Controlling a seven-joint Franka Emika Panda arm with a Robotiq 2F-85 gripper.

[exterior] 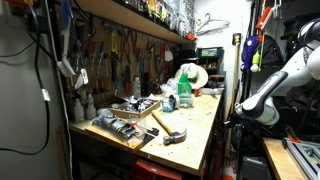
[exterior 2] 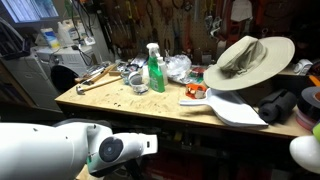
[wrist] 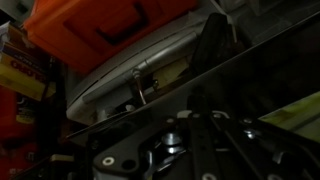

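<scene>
The white arm stands off the side of the wooden workbench [exterior: 200, 125] in an exterior view, folded low, with its dark wrist end [exterior: 243, 110] beside the bench's edge. It holds nothing that I can see. In an exterior view the arm's white links [exterior 2: 60, 150] fill the near bottom left, below the bench front [exterior 2: 150, 112]. The wrist view is dark. It shows black metal parts [wrist: 190, 140], a white round rim [wrist: 120, 75] and an orange box [wrist: 95, 20] close by. The fingers cannot be made out.
On the bench are a green spray bottle [exterior: 184, 88] [exterior 2: 154, 70], a tan brimmed hat [exterior 2: 248, 58] [exterior: 192, 73], a hammer [exterior: 168, 128] [exterior 2: 92, 80], a crumpled clear bag [exterior 2: 178, 67], a white flat scoop [exterior 2: 235, 108] and a tray of tools [exterior: 122, 127]. Tools hang on the wall behind.
</scene>
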